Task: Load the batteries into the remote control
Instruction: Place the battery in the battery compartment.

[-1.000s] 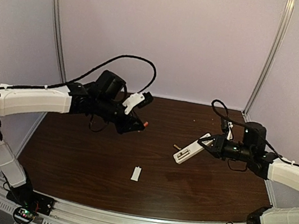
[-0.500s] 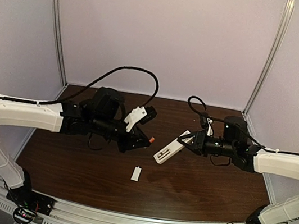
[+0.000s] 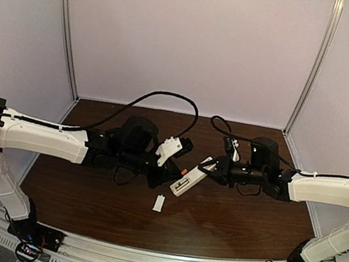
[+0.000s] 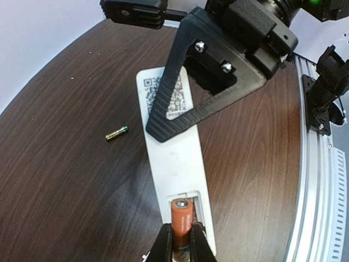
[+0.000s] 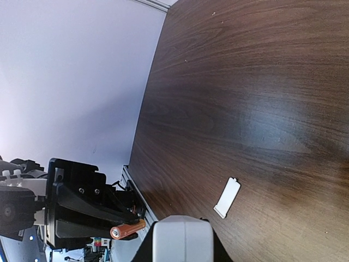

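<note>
My right gripper [image 3: 211, 171] is shut on the white remote control [image 3: 188, 180] and holds it above the table, back side up. In the left wrist view the remote [image 4: 173, 158] shows a QR label and an open battery compartment [image 4: 191, 199] at its near end. My left gripper [image 4: 181, 233] is shut on an orange battery [image 4: 181, 217], whose tip lies over that compartment. The battery also shows in the top view [image 3: 183, 170] and the right wrist view [image 5: 126, 230]. A second battery [image 4: 116, 132] lies on the table to the remote's left.
A small white cover plate [image 3: 158, 202] lies on the dark wood table [image 3: 240, 221] below the two grippers; it also shows in the right wrist view [image 5: 227, 197]. Metal rails run along the table's near edge [image 3: 161, 258].
Both arms have moved in toward the table's middle. The remote and the held battery, first far apart, now meet, with the battery's tip at the open compartment.
</note>
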You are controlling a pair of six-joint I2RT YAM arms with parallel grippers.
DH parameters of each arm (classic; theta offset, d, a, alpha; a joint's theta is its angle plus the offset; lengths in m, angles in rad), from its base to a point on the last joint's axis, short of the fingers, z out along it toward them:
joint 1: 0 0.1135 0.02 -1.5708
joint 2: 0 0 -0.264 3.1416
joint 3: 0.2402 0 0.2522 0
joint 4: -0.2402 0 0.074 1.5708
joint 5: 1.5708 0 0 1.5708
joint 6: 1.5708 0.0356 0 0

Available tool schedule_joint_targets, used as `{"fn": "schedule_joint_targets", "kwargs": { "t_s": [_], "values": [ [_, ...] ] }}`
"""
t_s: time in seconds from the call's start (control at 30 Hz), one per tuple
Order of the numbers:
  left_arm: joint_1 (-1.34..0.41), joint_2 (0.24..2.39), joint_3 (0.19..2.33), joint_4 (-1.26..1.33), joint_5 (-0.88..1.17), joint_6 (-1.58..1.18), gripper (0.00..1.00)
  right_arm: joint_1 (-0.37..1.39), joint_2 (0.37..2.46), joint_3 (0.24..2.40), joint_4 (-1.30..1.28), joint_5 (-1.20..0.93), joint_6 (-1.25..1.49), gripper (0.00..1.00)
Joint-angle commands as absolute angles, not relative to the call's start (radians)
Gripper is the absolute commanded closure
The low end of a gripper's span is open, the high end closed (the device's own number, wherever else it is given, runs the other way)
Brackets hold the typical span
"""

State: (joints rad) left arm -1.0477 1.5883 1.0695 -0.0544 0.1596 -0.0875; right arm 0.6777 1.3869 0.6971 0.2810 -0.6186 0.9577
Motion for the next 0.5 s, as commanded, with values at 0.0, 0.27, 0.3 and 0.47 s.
{"fn": "schedule_joint_targets", "kwargs": {
  "t_s": [0.0, 0.27, 0.3, 0.47],
  "values": [
    [-1.057, 1.613, 1.091, -0.008, 0.12, -0.054, 1.0, 0.69, 1.404, 0.724, 0.313, -0.61, 1.017, 1.0],
    [-1.073, 1.643, 1.095, 0.029, 0.111, -0.049, 1.0, 0.692, 1.413, 0.72, 0.338, -0.619, 1.062, 1.0],
    [-1.073, 1.646, 1.095, 0.031, 0.11, -0.049, 1.0, 0.692, 1.414, 0.719, 0.341, -0.62, 1.065, 1.0],
    [-1.074, 1.66, 1.094, 0.037, 0.095, -0.051, 1.0, 0.692, 1.416, 0.716, 0.352, -0.627, 1.08, 1.0]
  ]
}}
